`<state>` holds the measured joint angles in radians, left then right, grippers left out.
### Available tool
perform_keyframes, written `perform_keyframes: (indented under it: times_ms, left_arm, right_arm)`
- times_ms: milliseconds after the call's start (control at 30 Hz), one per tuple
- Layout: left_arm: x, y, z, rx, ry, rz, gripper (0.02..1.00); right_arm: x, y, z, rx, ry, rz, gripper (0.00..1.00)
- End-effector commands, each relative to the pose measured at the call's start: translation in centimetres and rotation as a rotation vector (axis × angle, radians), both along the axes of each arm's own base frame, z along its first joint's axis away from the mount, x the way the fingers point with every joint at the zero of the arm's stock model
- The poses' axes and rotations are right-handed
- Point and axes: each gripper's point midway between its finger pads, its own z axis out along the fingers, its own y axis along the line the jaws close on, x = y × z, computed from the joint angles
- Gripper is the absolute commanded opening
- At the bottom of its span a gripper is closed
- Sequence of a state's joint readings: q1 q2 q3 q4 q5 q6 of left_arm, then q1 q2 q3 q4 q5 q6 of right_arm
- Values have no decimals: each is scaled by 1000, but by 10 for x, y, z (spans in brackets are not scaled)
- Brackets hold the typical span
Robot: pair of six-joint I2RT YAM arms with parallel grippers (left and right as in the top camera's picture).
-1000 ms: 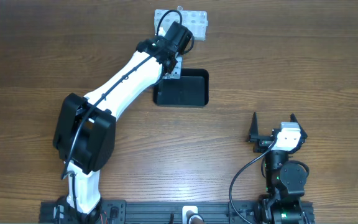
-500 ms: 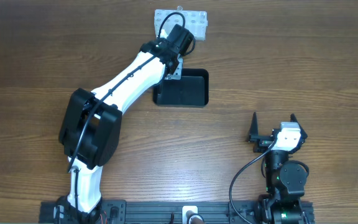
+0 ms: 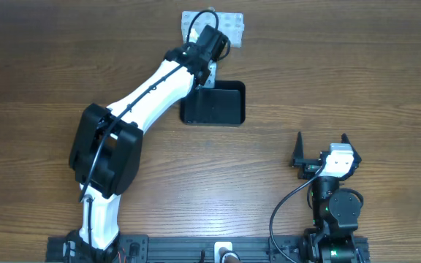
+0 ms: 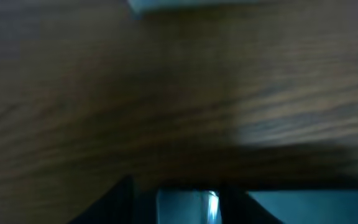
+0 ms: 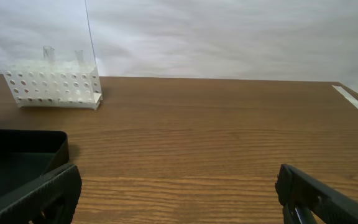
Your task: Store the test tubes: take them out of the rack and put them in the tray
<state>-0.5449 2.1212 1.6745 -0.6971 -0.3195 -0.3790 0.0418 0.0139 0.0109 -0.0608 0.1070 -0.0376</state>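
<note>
Shifting left gripper (image 3: 207, 77) from black rectangular plastic tray (image 3: 226, 115) up toward white perforated rack (image 3: 231, 26), top centre | fingers: cannot tell | right gripper (image 3: 321, 140): fingers apart | likely fetching clear test tubes (image 5: 48, 53).

Bare wood of the brown wooden table (image 3: 357, 73) lies open from my right gripper (image 3: 321, 137) all the way to the black rectangular plastic tray (image 3: 225, 109). My white left arm (image 3: 152, 88) slants across the tray's left side, its wrist over the gap between the tray and the white perforated plastic rack (image 3: 232, 25). To the right of both lies free wood.
</note>
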Motion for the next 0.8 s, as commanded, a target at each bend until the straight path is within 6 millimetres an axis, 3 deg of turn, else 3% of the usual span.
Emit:
perform_keyframes:
  times_ms: [33, 133, 233, 367, 533, 800]
  left_arm:
    - [42, -1, 54, -4, -144, -47, 476]
    - [65, -4, 89, -26, -245, -67, 487]
    - [87, -4, 116, -56, -351, -72, 577]
    - [108, -1, 133, -99, -449, -56, 643]
    - [124, -14, 123, -69, -478, -212, 667]
    - [139, -17, 85, -65, -447, -315, 759]
  right_arm:
    - [0, -1, -2, -5, 2, -4, 993]
    - [0, -1, -2, -5, 2, -4, 991]
    - [0, -1, -2, -5, 2, -4, 991]
    - [0, -1, -2, -5, 2, -4, 993]
    - [0, -1, -2, -5, 2, -4, 993]
    - [0, -1, -2, -5, 2, -4, 993]
